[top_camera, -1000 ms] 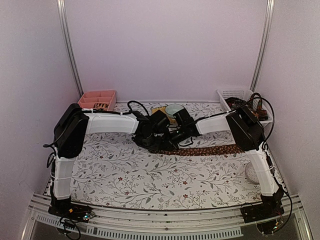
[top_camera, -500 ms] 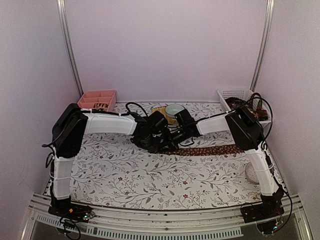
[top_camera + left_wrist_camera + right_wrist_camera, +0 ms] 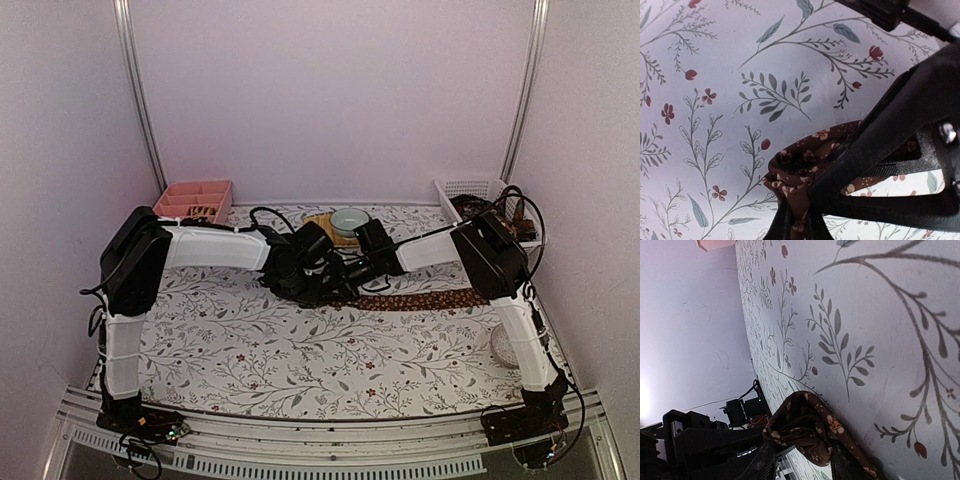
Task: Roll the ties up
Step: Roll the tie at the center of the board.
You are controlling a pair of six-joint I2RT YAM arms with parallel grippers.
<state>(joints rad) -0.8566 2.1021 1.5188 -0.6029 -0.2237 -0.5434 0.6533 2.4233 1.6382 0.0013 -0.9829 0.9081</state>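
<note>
A dark brown speckled fabric necktie (image 3: 430, 299) lies stretched across the floral worktop (image 3: 240, 345), its mid-worktop end bunched. The left claw (image 3: 799, 225) is clamped on that bunch. The right claw (image 3: 802, 460) stands parted, fingers either side of it.

Tie (image 3: 430, 299) lies on the table (image 3: 250, 350) from centre out to the right, its bunched left end between left gripper (image 3: 799, 227) and right gripper (image 3: 801, 464). Behind them a bowl (image 3: 349, 219) sits on a mat (image 3: 318, 220). Tray (image 3: 193, 199) back left corner, basket (image 3: 470, 188) back right.
</note>
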